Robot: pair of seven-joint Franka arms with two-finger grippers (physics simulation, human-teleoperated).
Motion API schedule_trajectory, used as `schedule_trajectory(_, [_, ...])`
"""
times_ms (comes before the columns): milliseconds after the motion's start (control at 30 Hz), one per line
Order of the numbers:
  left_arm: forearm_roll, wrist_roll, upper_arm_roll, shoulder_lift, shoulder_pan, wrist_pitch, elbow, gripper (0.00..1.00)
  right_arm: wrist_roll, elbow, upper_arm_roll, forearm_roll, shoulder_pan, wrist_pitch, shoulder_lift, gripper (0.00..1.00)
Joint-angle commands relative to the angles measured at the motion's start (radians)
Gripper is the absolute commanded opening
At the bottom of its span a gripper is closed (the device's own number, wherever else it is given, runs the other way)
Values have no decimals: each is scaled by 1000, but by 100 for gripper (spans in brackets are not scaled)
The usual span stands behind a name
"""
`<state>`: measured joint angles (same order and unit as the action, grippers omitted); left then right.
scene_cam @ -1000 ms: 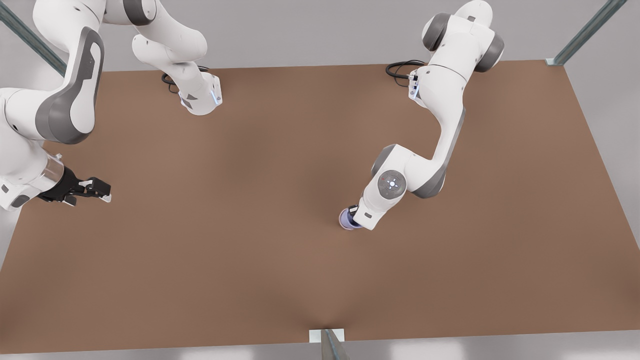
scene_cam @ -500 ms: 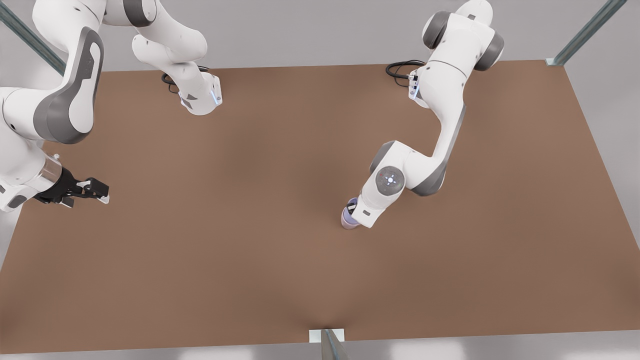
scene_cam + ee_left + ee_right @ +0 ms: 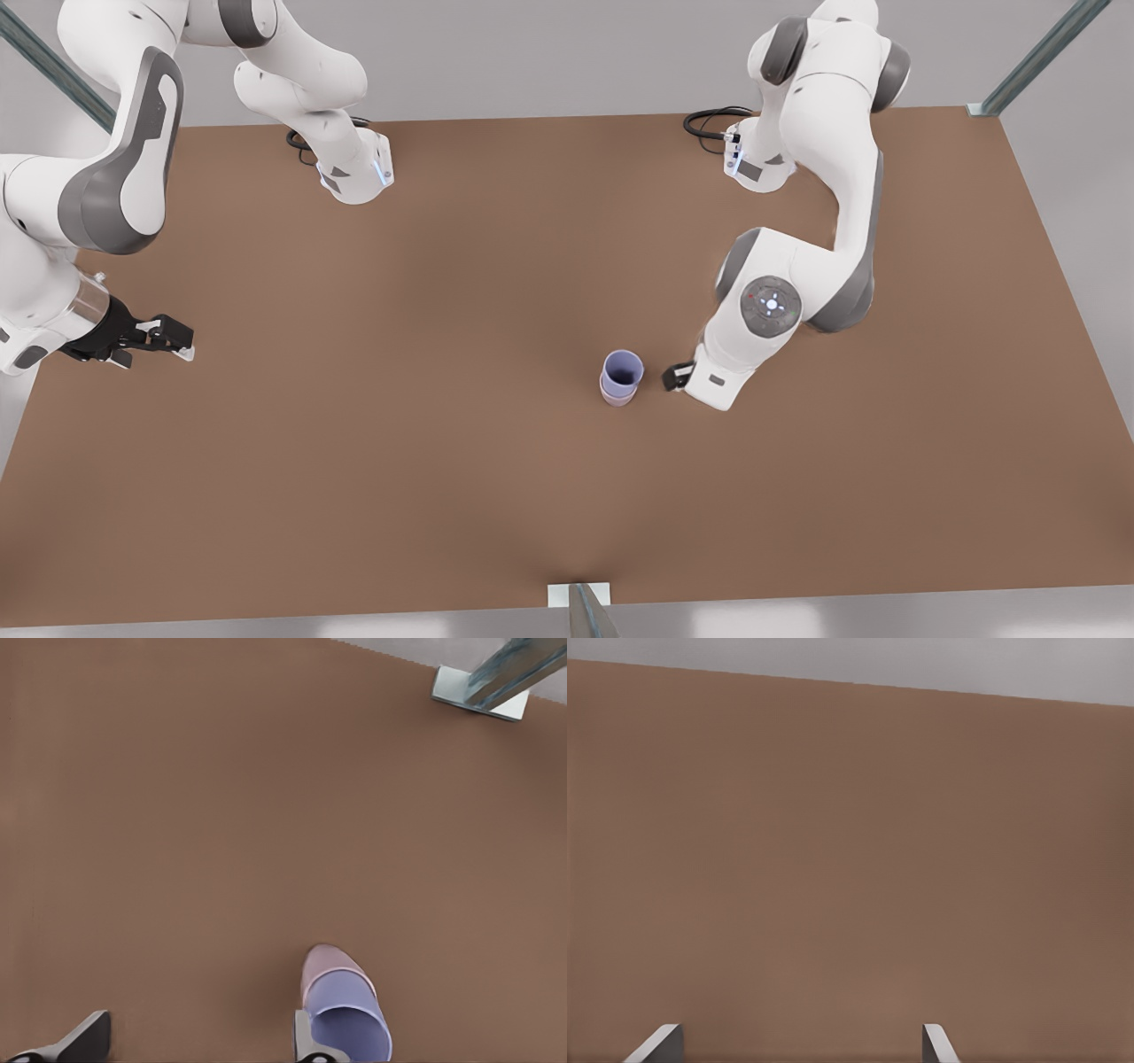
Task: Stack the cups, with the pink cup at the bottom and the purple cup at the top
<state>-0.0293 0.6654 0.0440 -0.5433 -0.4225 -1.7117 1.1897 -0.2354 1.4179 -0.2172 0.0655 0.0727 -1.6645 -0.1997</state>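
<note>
— Brown board is seen across the whole table. What is placed on it, measured from the cups?

— Two white arms are mounted at the table's far edge, well behind the cups. One is bent down just beside the cups on the front view's right; the other is held well away from them towards the front view's left and is judged to be waiting.

— And the cups themselves?

— The pink cup is stood upright on the table, and the purple cup is nested in it, mouth up, so that a pink band is left showing below the lavender rim. The order asked for is met.

— Are the cups gripped?

— No. The left gripper is found just beside the cups, apart from them in the front view. In the left wrist view its fingers are spread wide, with nothing between them and the stack lying outside one finger. The right gripper, far from the cups, is likewise spread and nothing is carried in it.

— What is left, then?

— Stacking is judged complete. At most, the left arm would be drawn clear without the stack being knocked.
</note>
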Motion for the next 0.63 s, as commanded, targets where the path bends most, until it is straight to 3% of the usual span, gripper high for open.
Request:
schedule_trajectory(0, [-6,-476,85,39,4,130,1,100,-4,-1,-1,0,-1,0,2,100])
schedule_trajectory(133, [-21,-837,247,75,4,153,-1,100,-4,-1,-1,2,1,0,0,100])
schedule_trajectory(200, [-17,-871,257,106,4,159,-2,100,-4,-1,-1,2,-1,0,0,100])
schedule_trajectory(367, [62,-853,-73,227,252,175,70,100,-4,-1,-1,2,1,0,0,100])
schedule_trajectory(600, [62,-851,-79,240,258,170,99,100,-4,-1,-1,0,1,-1,0,100])
